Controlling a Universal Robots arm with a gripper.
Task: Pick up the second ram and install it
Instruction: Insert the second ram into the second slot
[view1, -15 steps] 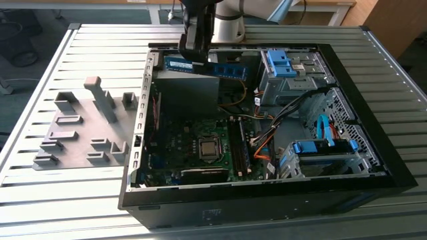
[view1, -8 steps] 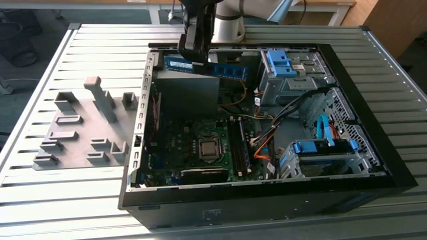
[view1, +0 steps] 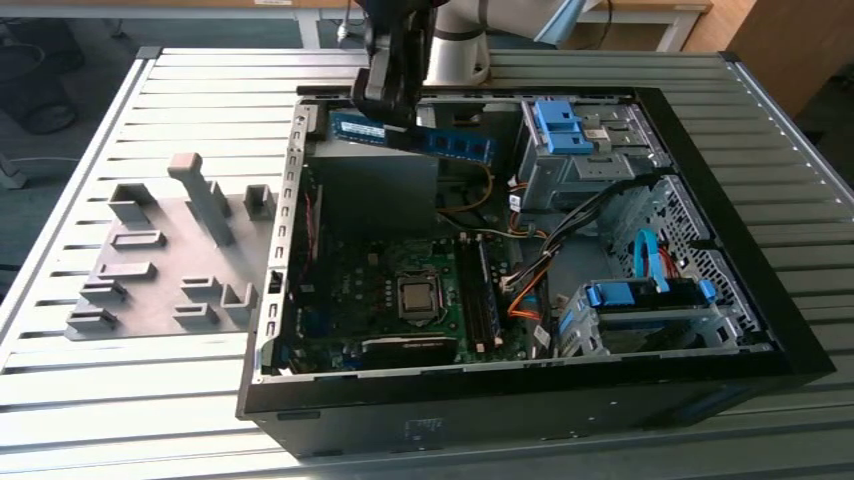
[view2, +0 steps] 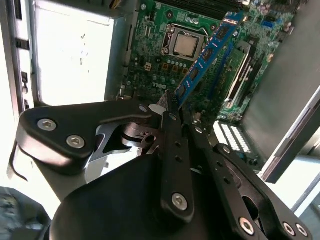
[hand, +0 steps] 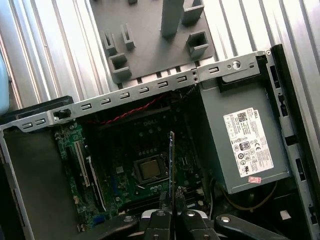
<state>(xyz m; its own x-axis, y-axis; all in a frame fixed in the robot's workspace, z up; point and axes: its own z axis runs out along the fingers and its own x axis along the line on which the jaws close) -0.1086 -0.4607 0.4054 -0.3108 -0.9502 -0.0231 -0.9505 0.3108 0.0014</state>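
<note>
The second ram (view1: 430, 138), a long blue-green stick with black chips, hangs in the air over the far part of the open computer case (view1: 747, 350). My gripper (view1: 378, 112) is shut on it near its middle. In the second wrist view the ram (view2: 212, 47) slants out from my gripper (view2: 174, 107) above the green motherboard (view2: 155, 45). The first wrist view shows the ram (hand: 171, 155) edge-on, rising from my gripper (hand: 172, 197) over the processor (hand: 150, 170). The memory slots (view1: 478, 295) lie beside the processor, well below the stick.
A grey fixture plate (view1: 160, 270) with upright blocks lies on the slatted table at the exterior view's left. Inside the case are the grey power supply (hand: 240, 140), blue drive cages (view1: 561, 125), another blue cage (view1: 647, 295) and loose cables (view1: 534, 270).
</note>
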